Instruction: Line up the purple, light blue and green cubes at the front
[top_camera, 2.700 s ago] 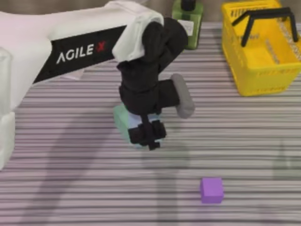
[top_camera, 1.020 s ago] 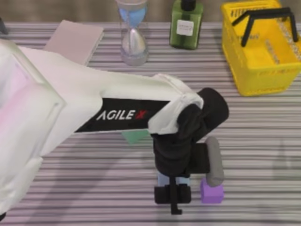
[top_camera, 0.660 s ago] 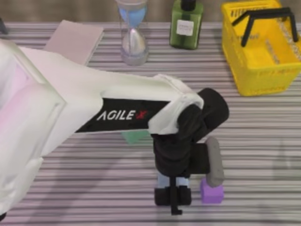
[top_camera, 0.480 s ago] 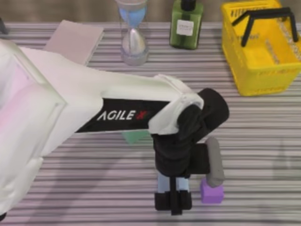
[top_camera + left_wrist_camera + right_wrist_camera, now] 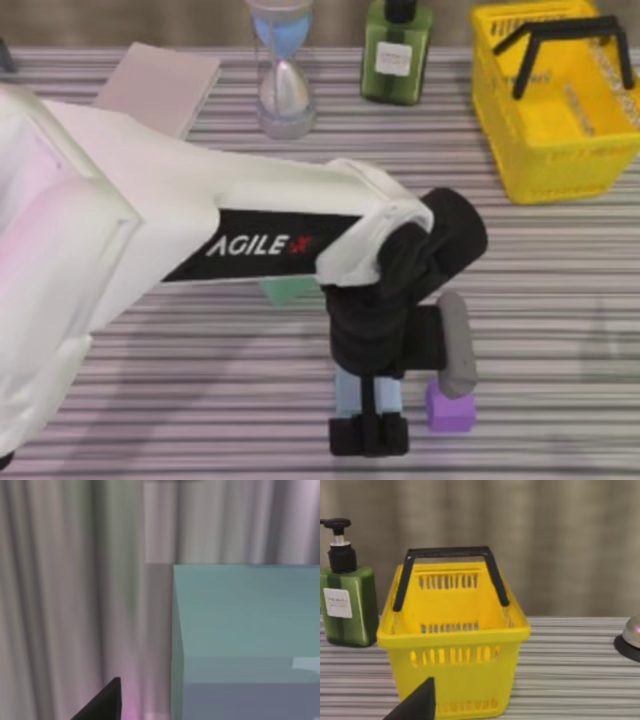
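Now left gripper (image 5: pixel 368 436) releases the blue cube (image 5: pixel 351 392) just beside the purple cube (image 5: pixel 450 409); judged light, rigid, matte, so opposite flat faces suit; green cube (image 5: pixel 290 291) sits behind.

The left arm (image 5: pixel 200 230) is extended from the left across the desk (image 5: pixel 560 300) toward the front centre. The left gripper (image 5: pixel 368 436) is positioned at the front edge, over the light blue cube (image 5: pixel 352 392). The purple cube (image 5: pixel 450 410) is located just beside that cube, to its right. The green cube (image 5: pixel 288 291) is placed behind and to the left, partly hidden under the arm. Along the back, from left to right, a flat pad (image 5: pixel 160 88), an hourglass (image 5: pixel 282 70), a pump bottle (image 5: pixel 398 50) and a basket (image 5: pixel 555 150) are arranged.
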Controlling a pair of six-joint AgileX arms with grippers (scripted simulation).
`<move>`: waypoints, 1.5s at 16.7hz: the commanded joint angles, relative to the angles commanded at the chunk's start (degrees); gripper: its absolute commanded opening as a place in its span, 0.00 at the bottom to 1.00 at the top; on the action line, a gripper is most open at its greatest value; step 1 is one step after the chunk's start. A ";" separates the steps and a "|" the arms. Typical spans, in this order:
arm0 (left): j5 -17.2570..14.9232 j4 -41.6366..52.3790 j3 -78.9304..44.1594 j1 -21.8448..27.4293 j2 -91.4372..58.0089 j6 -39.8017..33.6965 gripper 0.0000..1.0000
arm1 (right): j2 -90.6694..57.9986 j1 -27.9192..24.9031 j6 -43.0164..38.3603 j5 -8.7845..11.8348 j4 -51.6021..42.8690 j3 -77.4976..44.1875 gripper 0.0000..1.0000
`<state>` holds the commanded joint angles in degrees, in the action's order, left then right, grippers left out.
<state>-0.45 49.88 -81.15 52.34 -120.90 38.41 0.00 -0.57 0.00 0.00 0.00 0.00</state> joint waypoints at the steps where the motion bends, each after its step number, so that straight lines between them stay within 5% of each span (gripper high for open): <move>1: 0.00 0.19 -0.18 0.05 0.05 0.06 1.00 | 0.00 0.00 0.00 0.00 0.00 0.00 1.00; 8: 0.00 12.75 -8.02 -0.91 4.26 -0.04 1.00 | 0.00 0.00 0.00 0.00 0.00 0.00 1.00; 15: 0.05 14.38 -9.77 -1.59 4.15 -0.49 1.00 | 0.00 0.00 0.00 0.00 0.00 0.00 1.00; 25: 0.18 23.19 -34.24 -20.31 -11.19 -11.63 1.00 | 0.00 0.00 0.00 0.00 0.00 0.00 1.00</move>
<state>-0.27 73.06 -115.38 32.03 -132.09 26.78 0.00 -0.57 0.00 0.00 0.00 0.00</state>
